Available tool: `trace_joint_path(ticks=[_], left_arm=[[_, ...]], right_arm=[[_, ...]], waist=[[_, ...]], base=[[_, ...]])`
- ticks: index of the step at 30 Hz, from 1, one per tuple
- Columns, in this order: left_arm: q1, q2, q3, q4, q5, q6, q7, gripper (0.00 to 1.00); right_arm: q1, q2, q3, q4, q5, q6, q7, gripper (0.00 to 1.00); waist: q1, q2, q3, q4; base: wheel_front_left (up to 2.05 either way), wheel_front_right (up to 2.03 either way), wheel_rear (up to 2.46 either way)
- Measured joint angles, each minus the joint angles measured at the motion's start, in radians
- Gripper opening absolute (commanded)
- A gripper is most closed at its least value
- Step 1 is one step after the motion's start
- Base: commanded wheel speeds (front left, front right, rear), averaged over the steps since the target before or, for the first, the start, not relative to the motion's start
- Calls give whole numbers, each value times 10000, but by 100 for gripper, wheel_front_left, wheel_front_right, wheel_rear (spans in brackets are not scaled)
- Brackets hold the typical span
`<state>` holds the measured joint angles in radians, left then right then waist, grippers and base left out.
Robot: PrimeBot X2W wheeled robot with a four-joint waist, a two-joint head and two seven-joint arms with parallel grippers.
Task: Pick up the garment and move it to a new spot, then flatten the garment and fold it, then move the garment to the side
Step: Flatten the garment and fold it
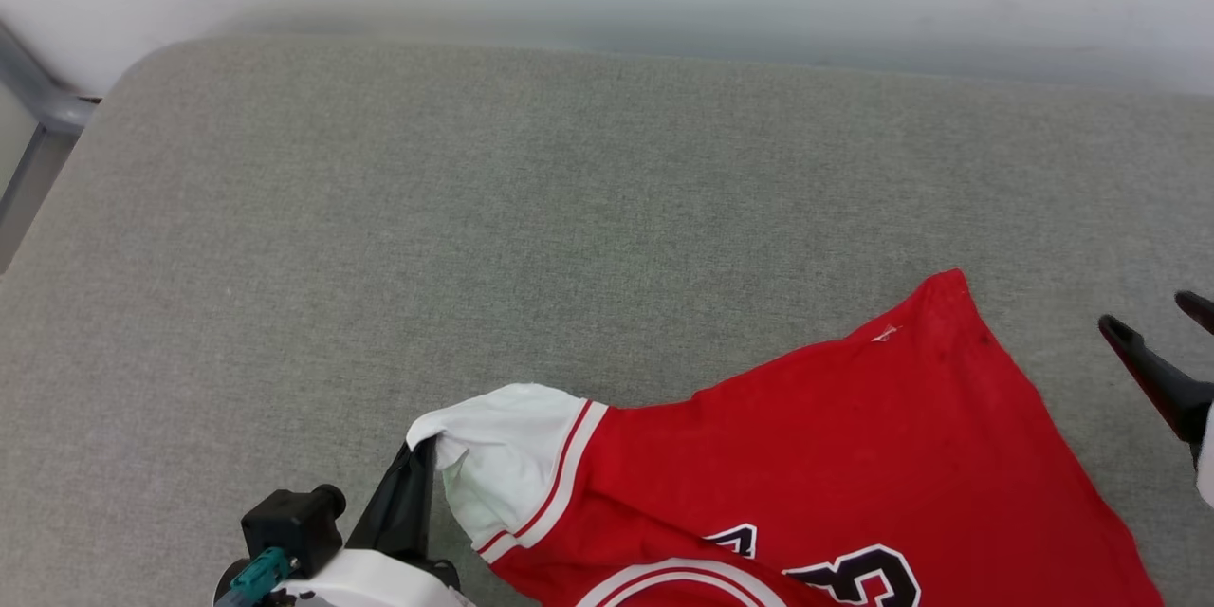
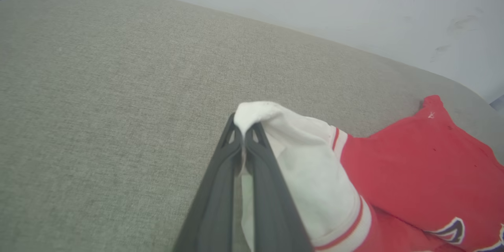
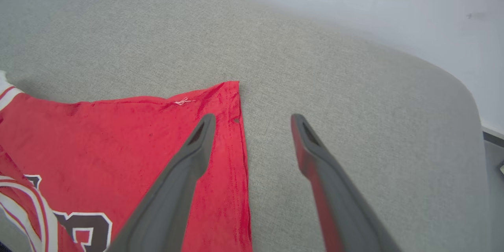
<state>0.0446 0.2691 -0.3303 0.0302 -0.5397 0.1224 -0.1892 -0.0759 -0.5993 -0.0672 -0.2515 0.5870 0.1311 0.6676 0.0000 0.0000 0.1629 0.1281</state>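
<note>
The left pincer [image 2: 244, 134] reaches up from the lower left, its two dark fingers clenched together on the tip of the white sleeve [image 2: 311, 165], which bunches up into a soft peak. The right pincer [image 3: 254, 120] hangs released, jaws well apart, one finger over the red hem corner and the other over the bare cushion [image 1: 474, 209]. The garment [image 1: 854, 455] lies between the two pincers on this grey woven cushion, its red jersey cloth mostly flat, with striped trim and black white-outlined numerals at the near edge.
</note>
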Motion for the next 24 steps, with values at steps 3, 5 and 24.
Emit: trace_joint_path(ticks=[3,5,24], left_arm=[[-238,-100,-100,13,35,-54,-61,0],[-401,-198,-174,29,71,-81,-79,0],[-1399,-725,-594,520,198,-397,-430,0]], right_arm=[[-1062,-259,763,353,4,2,594,100],[-1718,-520,1321,709,-59,2,1032,100],[-5319,-953,5145,4803,-165,2,2424,100]], waist=[[1,0,231,182],[1,0,387,313],[1,0,1849,1396]], base=[[0,0,0],[0,0,0],[0,0,0]])
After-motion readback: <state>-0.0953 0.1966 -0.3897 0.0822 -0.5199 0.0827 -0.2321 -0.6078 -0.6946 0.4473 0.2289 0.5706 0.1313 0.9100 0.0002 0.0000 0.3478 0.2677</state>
